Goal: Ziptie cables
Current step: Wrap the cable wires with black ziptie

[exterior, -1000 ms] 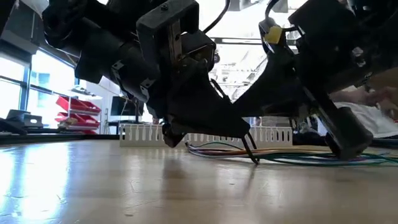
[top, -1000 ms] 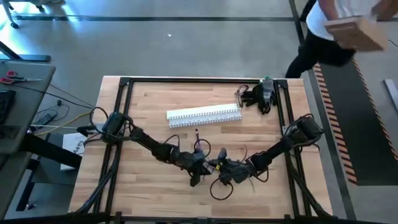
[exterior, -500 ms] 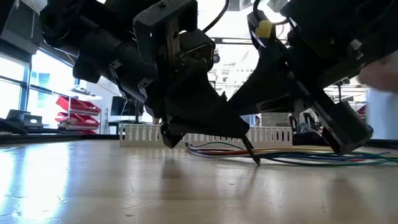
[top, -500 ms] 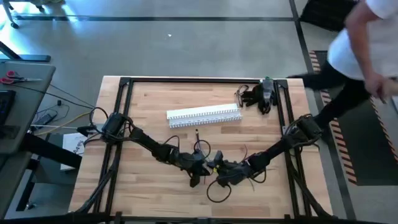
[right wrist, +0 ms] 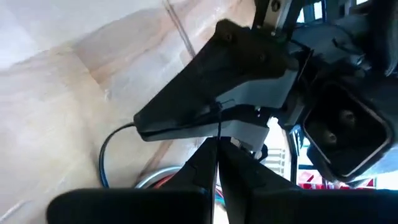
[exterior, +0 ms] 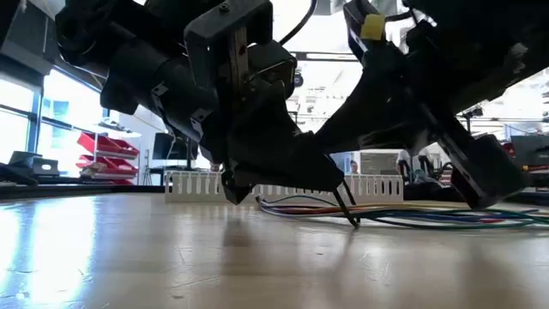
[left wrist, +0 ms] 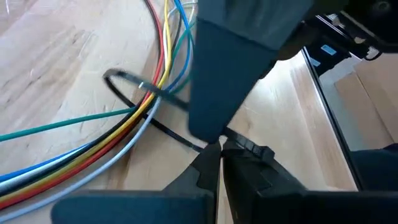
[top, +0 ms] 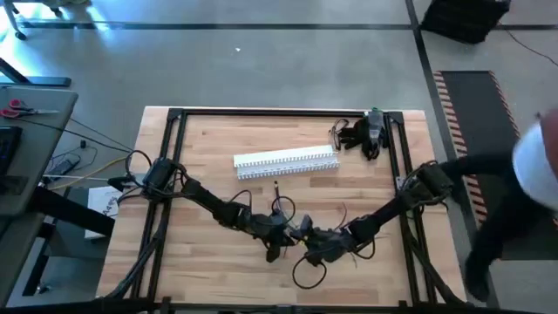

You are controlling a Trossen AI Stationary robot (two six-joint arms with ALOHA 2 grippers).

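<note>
The cables (left wrist: 118, 140), thin wires in red, yellow, blue, green and white, lie bunched on the wooden table; in the high view they are mostly hidden under my grippers. A thin black zip tie (left wrist: 134, 84) is looped around the bunch. My left gripper (left wrist: 217, 152) and my right gripper (right wrist: 216, 152) meet tip to tip (top: 292, 237) over the bunch, each shut on the zip tie. In the low view the tie's end (exterior: 346, 206) reaches down to the tabletop. My left gripper pinches the zip tie's strap (left wrist: 198, 143) between its two fingertips, just beyond the loop around the cables. The strap runs low over the table from the loop to the fingers. My right gripper pinches a thin black strand of the zip tie (right wrist: 219, 124) at its fingertips; the strand rises straight out between them toward the left gripper's finger.
A long white slotted channel (top: 286, 162) lies at the far middle of the table. A black tool bundle (top: 364, 133) sits at the far right corner. A person (top: 523, 192) is beside the table's right edge. Bare wood stretches to the left and near sides.
My right arm has tipped, its wrist rising a little in the low view, while its fingertips stay by the left gripper. The arm's own cable loop near the front has slid slightly nearer. The person has walked along the table's right side.
</note>
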